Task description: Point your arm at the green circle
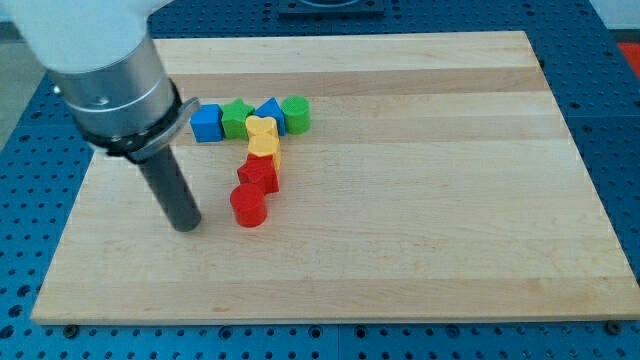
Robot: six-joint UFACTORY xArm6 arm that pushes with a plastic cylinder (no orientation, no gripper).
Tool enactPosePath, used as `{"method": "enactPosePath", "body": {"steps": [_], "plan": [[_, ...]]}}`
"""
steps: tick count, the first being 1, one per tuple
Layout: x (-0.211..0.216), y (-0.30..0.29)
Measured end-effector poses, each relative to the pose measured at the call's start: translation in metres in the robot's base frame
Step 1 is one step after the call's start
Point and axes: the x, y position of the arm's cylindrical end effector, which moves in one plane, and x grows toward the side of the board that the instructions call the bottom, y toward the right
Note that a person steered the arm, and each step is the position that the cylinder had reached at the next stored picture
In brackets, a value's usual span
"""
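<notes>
The green circle is a short green cylinder at the right end of a row of blocks near the board's top. Left of it stand a blue triangle, a green star-like block and a blue cube-like block. Below the row run a yellow heart, a small yellow block, a red star-like block and a red cylinder. My tip rests on the board left of the red cylinder, well below and left of the green circle.
The wooden board lies on a blue perforated table. The arm's grey body covers the board's top left corner.
</notes>
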Motion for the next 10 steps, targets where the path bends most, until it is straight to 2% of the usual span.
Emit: {"method": "enactPosePath", "body": {"steps": [1,4,5,6,7,8,9,10], "plan": [[-0.002,0.026],[0.010,0.017],[0.031,0.066],[0.045,0.164],[-0.023,0.249],[-0.172,0.294],[-0.269,0.336],[-0.283,0.345]]}}
